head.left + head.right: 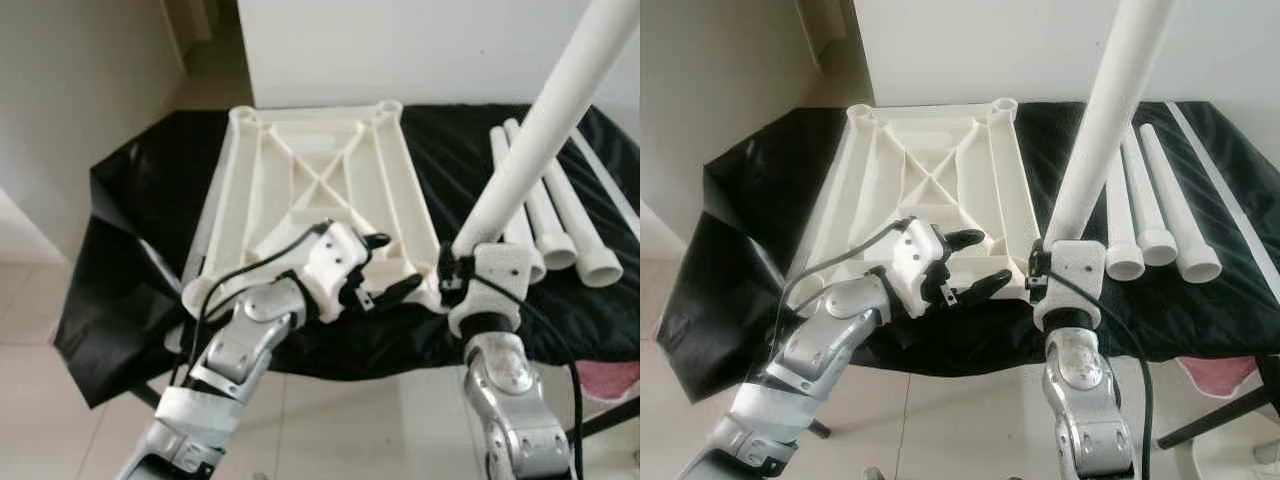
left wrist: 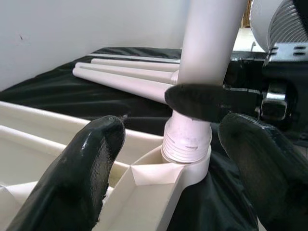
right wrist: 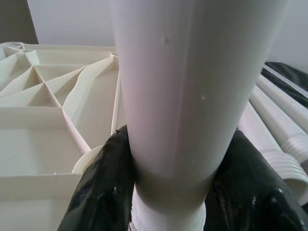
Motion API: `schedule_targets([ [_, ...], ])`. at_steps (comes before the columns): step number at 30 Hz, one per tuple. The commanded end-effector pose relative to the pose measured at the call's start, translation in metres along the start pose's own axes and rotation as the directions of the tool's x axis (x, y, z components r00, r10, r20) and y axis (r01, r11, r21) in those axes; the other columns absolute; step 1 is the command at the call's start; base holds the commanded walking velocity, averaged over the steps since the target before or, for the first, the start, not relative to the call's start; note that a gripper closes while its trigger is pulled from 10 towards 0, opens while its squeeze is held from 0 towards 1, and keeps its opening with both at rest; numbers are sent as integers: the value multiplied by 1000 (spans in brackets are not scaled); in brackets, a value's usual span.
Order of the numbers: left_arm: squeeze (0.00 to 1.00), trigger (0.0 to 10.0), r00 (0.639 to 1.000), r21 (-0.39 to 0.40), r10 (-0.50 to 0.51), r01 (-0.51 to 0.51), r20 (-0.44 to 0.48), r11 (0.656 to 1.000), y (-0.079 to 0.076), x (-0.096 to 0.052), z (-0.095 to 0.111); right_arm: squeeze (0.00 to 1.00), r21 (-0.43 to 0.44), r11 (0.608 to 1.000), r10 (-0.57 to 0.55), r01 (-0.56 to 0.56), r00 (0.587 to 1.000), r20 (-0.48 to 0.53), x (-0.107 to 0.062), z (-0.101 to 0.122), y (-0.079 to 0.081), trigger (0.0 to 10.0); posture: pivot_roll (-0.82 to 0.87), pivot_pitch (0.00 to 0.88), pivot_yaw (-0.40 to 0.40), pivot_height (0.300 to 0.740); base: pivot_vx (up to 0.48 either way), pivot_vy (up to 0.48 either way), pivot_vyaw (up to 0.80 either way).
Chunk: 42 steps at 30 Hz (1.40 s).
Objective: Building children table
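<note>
At the near corner of the upside-down tabletop [image 1: 320,190], the right gripper [image 1: 1045,272] clamps a standing leg [image 1: 1102,130] in its socket; the left gripper [image 1: 968,265] spreads wide beside it.

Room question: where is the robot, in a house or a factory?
Probably a room in a home. There is a tiled floor, a plain white wall, and a black-covered table holding a white tabletop and legs for a children's table.
</note>
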<state>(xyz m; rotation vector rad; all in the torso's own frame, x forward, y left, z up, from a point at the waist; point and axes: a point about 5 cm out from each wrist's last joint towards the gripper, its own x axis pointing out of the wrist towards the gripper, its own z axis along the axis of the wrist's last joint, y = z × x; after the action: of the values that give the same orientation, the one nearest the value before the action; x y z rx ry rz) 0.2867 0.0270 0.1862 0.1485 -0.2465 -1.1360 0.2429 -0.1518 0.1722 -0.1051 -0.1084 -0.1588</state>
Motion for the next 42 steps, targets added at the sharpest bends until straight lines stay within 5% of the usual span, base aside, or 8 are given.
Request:
schedule_targets([
  [1,0,10000,999,2,-40,40,-1,999,0,-1,2,0,-29,999,-17,14,991,-136,-2,-27,-4,10000,-118,66,68,740,0,0,0],
  [12,0,10000,999,8,-40,40,3,999,2,1,6,0,19,998,-48,52,983,-175,13,-28,-8,10000,-113,72,73,740,0,0,0],
  [27,0,10000,999,15,-27,26,18,1000,3,2,11,0,138,973,-143,183,956,-258,33,-30,-33,10000,-112,73,65,740,0,0,0],
  [42,0,10000,999,14,-17,17,32,1000,0,4,12,0,12,934,-341,357,903,-262,41,-30,-39,10000,-99,48,40,740,0,0,0],
])
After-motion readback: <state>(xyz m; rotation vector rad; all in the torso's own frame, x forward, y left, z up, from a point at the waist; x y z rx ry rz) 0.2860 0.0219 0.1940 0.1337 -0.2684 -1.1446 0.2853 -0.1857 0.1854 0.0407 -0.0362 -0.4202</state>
